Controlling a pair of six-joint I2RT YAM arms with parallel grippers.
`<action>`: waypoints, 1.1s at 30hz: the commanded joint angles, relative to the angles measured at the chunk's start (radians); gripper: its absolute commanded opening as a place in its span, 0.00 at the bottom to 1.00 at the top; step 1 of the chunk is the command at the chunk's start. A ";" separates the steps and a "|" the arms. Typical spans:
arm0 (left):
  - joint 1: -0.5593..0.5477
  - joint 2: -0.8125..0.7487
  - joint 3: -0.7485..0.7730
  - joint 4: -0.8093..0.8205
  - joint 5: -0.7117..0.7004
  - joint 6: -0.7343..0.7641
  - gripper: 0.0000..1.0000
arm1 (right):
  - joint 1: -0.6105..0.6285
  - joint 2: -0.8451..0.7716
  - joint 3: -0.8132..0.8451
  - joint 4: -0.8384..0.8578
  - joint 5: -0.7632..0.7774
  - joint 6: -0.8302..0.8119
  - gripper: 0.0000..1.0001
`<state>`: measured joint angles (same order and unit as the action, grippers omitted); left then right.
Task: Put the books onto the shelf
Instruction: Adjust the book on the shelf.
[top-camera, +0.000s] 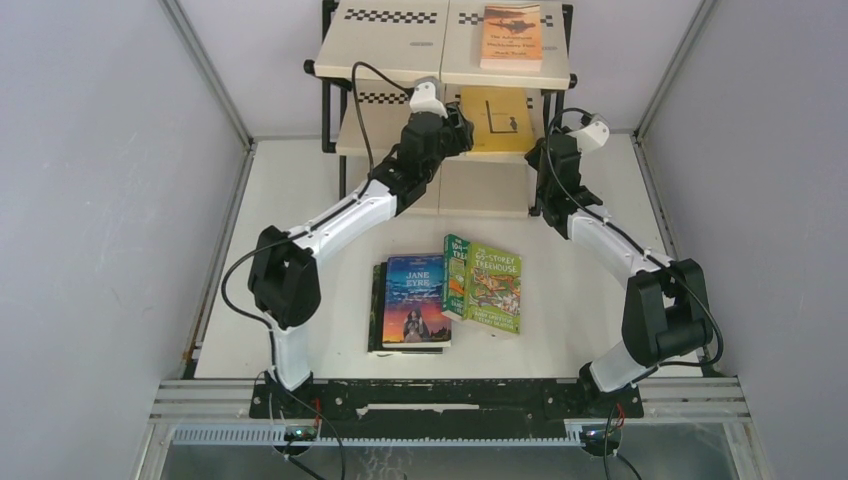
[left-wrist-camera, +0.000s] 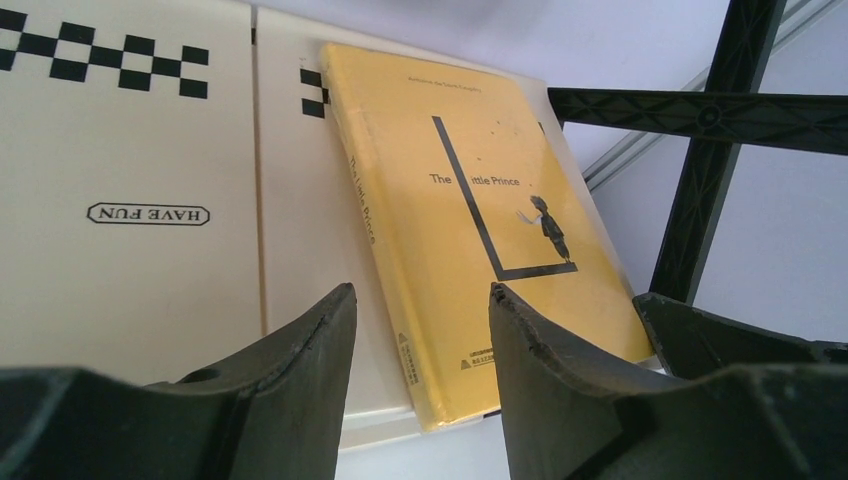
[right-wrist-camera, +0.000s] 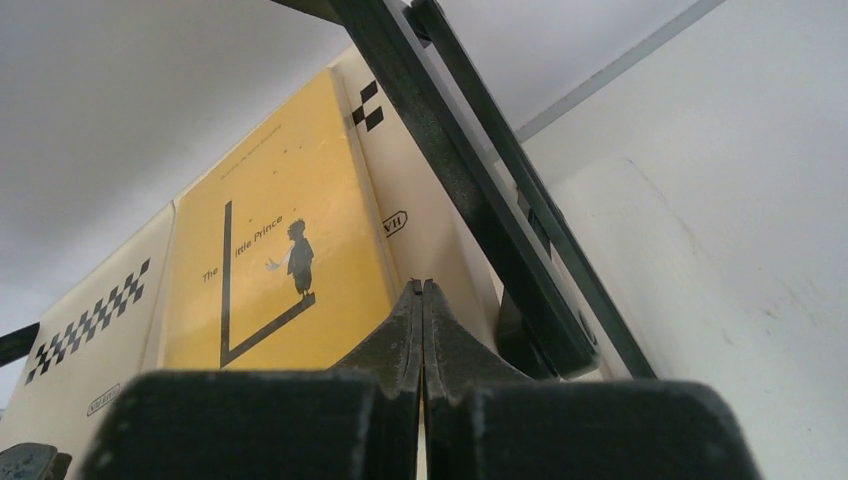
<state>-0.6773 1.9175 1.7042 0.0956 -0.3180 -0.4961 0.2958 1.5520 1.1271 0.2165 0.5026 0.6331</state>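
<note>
- The table (top-camera: 290, 190) is a plain white surface, closed in by grey walls (top-camera: 100, 200) on the left, the right and at the back.
- A black rail (top-camera: 450, 398) runs along the near edge, where both arms are bolted.
- The shelf (top-camera: 390, 45) stands at the far end of the table: cream boards with black checkered strips in a black metal frame.
- An orange book (top-camera: 511, 36) lies flat on the right half of the top board.
- A yellow book (left-wrist-camera: 470, 230) lies flat, cover up, on the right half of the middle board.
- On the table, well short of the shelf, a blue book (top-camera: 415, 300) lies on top of a dark book (top-camera: 376, 310); just to their right lie two green books (top-camera: 493, 288), overlapping.
- The left gripper (left-wrist-camera: 420, 295) is released, its fingers apart with nothing between them, at the front edge of the middle board before the yellow book.
- The right gripper (right-wrist-camera: 421, 290) is clenched and empty, beside the shelf's right-hand frame.
</note>
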 joint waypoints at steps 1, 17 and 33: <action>0.015 0.022 0.091 0.046 0.029 0.014 0.56 | 0.000 0.005 0.046 0.016 -0.059 0.020 0.00; 0.029 0.093 0.130 0.040 0.121 -0.063 0.56 | 0.021 -0.009 0.039 -0.015 -0.123 0.036 0.00; 0.035 0.085 0.114 0.030 0.120 -0.088 0.56 | 0.019 -0.038 0.020 -0.011 -0.138 0.038 0.00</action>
<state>-0.6579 2.0151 1.7752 0.1196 -0.2043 -0.5602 0.3073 1.5566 1.1358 0.1886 0.3820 0.6609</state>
